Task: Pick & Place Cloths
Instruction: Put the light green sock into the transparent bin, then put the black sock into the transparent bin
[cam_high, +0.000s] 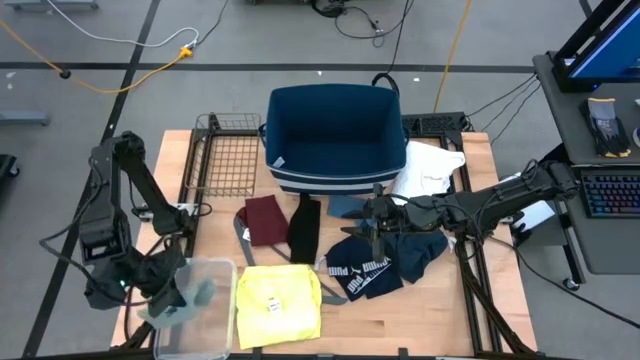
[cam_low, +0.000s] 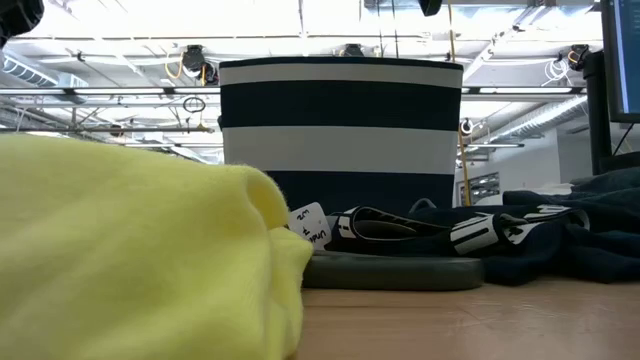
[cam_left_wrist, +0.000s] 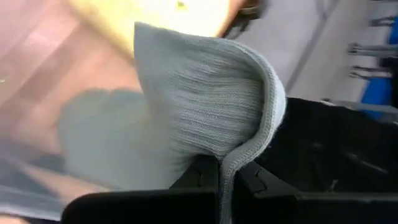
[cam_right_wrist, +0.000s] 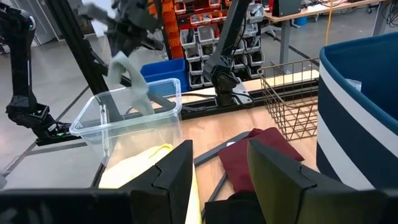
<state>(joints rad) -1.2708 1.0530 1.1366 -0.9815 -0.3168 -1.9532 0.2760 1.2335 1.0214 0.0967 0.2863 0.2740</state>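
My left gripper is shut on a pale grey ribbed cloth above a clear plastic bin at the table's near left corner. My right gripper is open and hovers at mid-table over the navy white-lettered fabric. A yellow T-shirt lies flat beside the bin. The maroon piece, a grey-blue piece and the white shirt lie on the table. My left gripper pinches the grey cloth between its two fingers at a hemmed, folded edge. It comes from above, pointing down. The cloth hangs slack below the fingers, with its lower end inside the clear bin's rim.
A navy basket with white stripes stands at the far centre, and a wire basket sits to its left. A thin grey hanger lies by the navy fabric. Bare wood shows along the near right edge.
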